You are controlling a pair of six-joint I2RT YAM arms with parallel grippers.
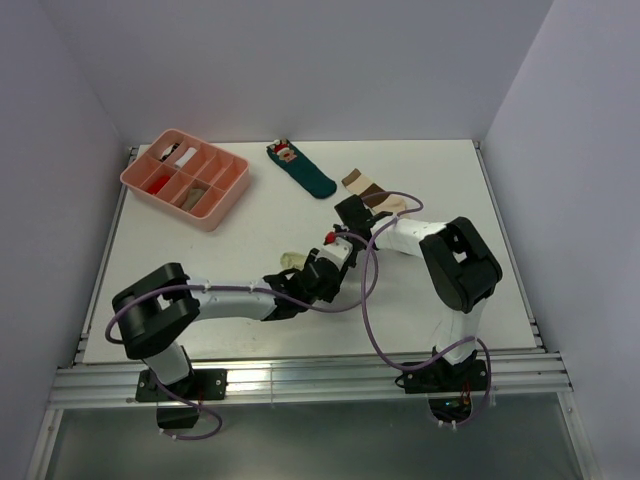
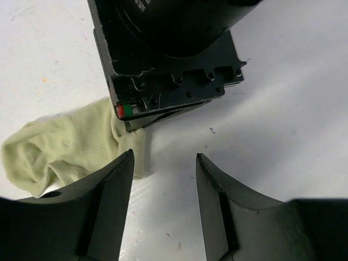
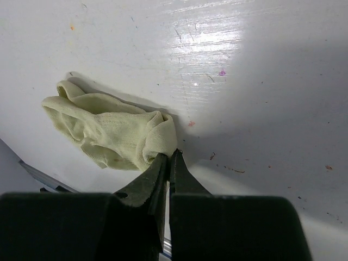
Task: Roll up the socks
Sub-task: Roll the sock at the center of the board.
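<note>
**A:** From above, where is it lying?
**B:** The pale sock [image 1: 293,259] is lying crumpled mid-table [image 1: 450,180] where my arms are meeting. The banded sock [image 1: 372,190] is waiting beyond.
**A:** Left wrist?
**B:** My left jaws are gaping. The soft knit is lying to their left.
**A:** Right wrist?
**B:** My right jaws are pinching its bunched edge, its length trailing left.

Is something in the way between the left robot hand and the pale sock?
No, nothing lies between them. The pale sock sits right beside the open jaws of the left gripper. The right gripper, shut on the sock's edge, crowds in just ahead.
</note>
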